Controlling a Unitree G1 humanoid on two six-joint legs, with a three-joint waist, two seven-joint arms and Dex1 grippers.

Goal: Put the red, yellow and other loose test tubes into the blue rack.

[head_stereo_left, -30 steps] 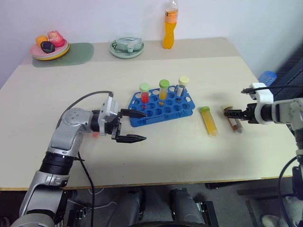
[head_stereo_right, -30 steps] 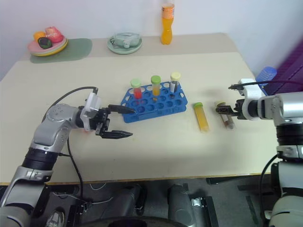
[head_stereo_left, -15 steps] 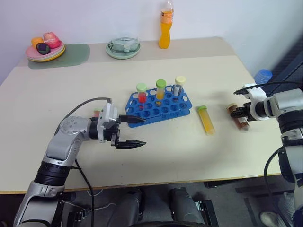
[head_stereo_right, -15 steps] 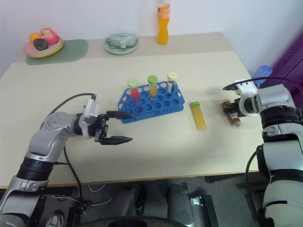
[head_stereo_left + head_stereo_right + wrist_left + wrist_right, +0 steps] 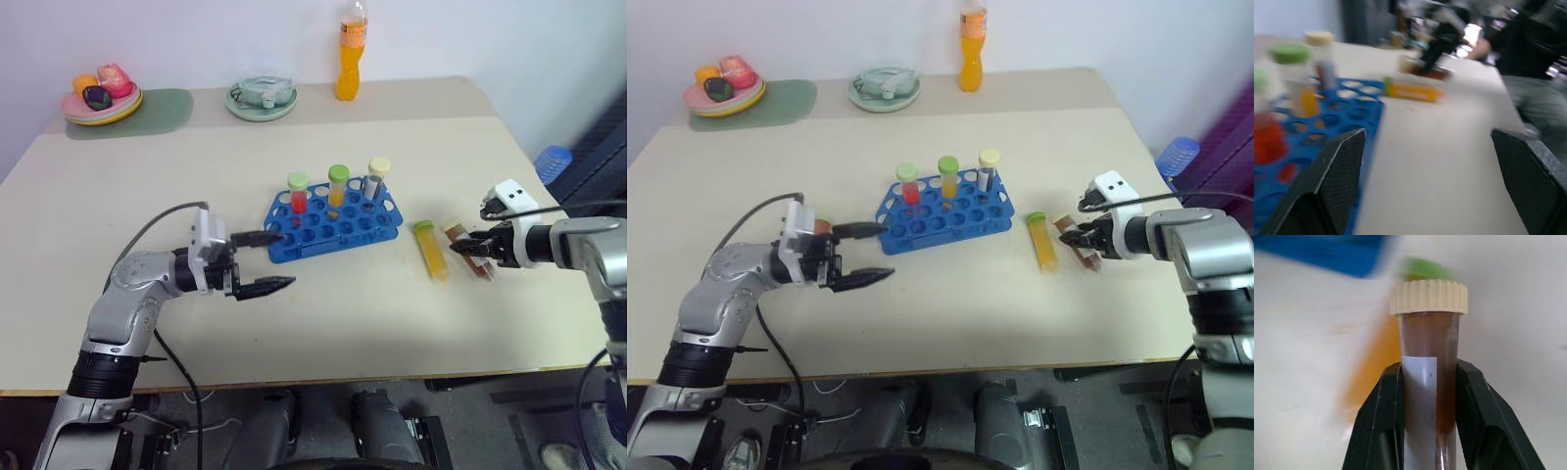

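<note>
Our right gripper [image 5: 1427, 382] clamping the brown tube [image 5: 1428, 382] right of the yellow tube [image 5: 432, 252], our left gripper [image 5: 263, 262] gaping empty, left of the rack [image 5: 333, 223], three tubes standing inside

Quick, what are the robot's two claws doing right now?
Left gripper: open, holding nothing.
Right gripper: shut on the brown test tube with the cream cap.

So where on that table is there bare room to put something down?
The wide stretch between the blue rack and the plate, bowl and bottle at the back is bare, and so is the near edge. Right of the rack it is crowded: yellow tube, and the right gripper shut on a brown tube.
</note>
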